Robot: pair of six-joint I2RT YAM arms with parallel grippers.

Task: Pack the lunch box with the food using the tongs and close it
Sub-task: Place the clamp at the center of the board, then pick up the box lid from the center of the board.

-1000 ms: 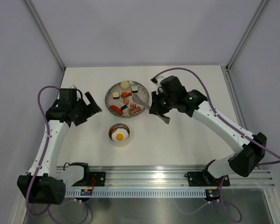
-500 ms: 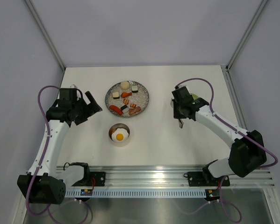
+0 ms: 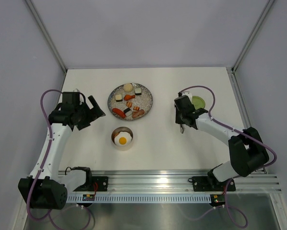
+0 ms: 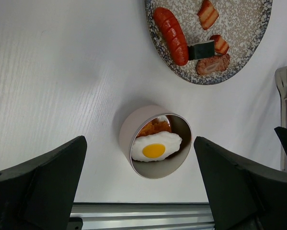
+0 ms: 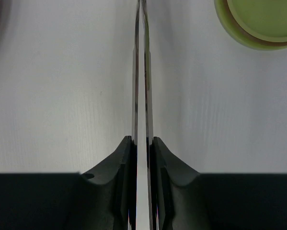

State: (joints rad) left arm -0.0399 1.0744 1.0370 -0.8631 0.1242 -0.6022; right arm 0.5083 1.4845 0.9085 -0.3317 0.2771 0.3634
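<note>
1. White tabletop (image 3: 86, 153): carries every item; both arm bases sit at its near edge.
2. Left gripper (image 3: 94, 113): hovers near the left edge with its claw spread wide and nothing between the fingers. Its wrist view looks down on the lunch box and the plate's near rim.
3. Right gripper (image 5: 142, 146): low over the right half of the tabletop, pinching the tongs between its two black fingers.
4. Speckled grey plate (image 3: 147, 101): toward the far edge, left of centre. It holds a red-brown sausage (image 4: 172, 36), a cream ball (image 3: 128, 87), black-and-white rolls (image 3: 138, 91) and orange bits (image 4: 208, 14).
5. Tongs (image 5: 142, 72): their two slim arms are pressed almost together and reach away from the right gripper, passing left of the lid.
6. Lunch box (image 4: 128, 134): uncovered, about mid-tabletop, between the plate and the near edge, touching neither.
7. Light-green lid (image 3: 199, 102): flat toward the right edge, just right of the right gripper and well apart from the lunch box.
8. Fried egg (image 4: 155, 146): inside the lunch box, covering most of its opening, with an orange piece (image 4: 155, 128) partly hidden beneath it.
</note>
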